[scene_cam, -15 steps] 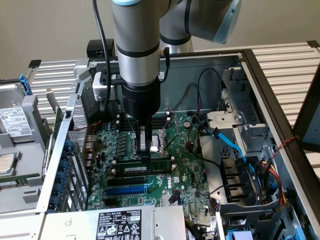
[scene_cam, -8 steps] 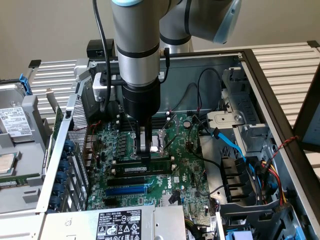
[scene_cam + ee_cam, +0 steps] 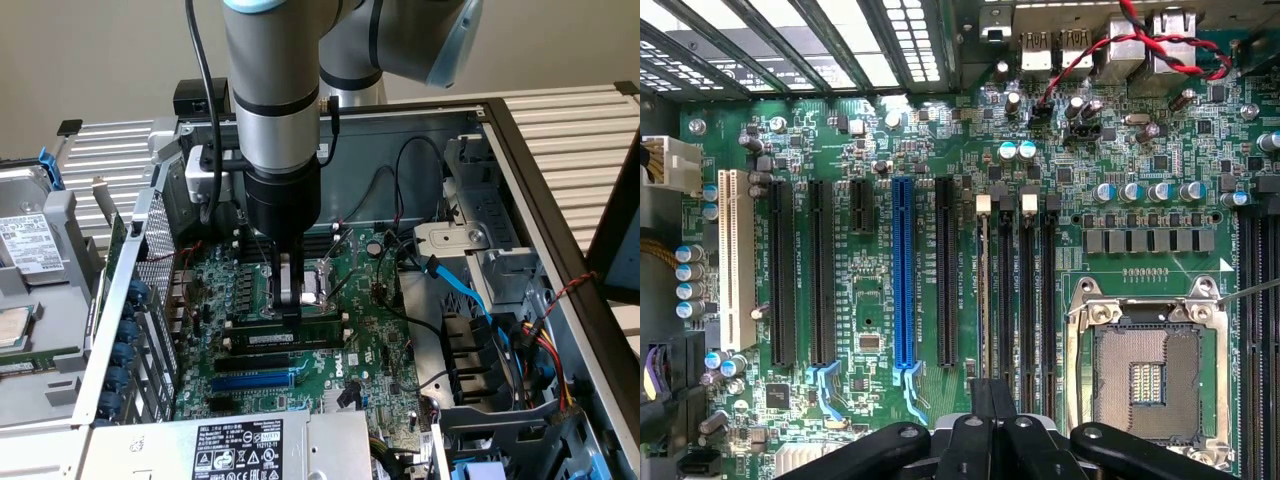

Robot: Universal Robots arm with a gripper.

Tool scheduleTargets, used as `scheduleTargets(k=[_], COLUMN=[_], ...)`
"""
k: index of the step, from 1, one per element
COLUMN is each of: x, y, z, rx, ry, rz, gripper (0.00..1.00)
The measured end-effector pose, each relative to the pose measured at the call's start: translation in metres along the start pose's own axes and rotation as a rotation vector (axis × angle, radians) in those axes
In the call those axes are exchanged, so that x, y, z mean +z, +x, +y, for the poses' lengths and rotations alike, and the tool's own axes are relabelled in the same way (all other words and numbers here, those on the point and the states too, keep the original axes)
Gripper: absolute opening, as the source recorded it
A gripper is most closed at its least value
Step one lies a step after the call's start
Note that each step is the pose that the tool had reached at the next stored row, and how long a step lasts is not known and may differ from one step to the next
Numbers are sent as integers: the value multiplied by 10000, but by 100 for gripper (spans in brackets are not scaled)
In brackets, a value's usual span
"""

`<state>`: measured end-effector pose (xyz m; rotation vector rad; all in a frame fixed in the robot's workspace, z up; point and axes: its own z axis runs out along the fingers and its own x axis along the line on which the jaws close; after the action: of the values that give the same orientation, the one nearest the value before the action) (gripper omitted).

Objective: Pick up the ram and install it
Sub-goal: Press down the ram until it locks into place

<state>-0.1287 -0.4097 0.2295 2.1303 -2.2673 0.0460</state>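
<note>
The ram [image 3: 285,341] stands on edge in a black memory slot of the green motherboard [image 3: 385,335], its white sticker facing the camera. In the wrist view the ram [image 3: 985,300] is a thin strip in the slot nearest the long black expansion slots, beside the other memory slots [image 3: 1025,300]. My gripper [image 3: 290,318] points straight down with its tips right at the ram's top edge. Its fingers [image 3: 992,395] are shut together over the near end of that strip. Whether they pinch the board or only rest on it I cannot tell.
The open processor socket [image 3: 1150,380] lies beside the memory slots. A blue expansion slot [image 3: 902,280] and black ones sit on the other side. On the exterior view's right, blue and black cables [image 3: 450,275] cross a drive cage. A labelled power supply [image 3: 240,445] is in front.
</note>
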Motion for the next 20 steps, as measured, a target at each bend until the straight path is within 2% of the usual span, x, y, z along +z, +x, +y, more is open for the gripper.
scheduleTargets(k=[20], x=[1], y=[16], z=[-1], rx=[0], ry=[0], rz=[0], gripper=[10])
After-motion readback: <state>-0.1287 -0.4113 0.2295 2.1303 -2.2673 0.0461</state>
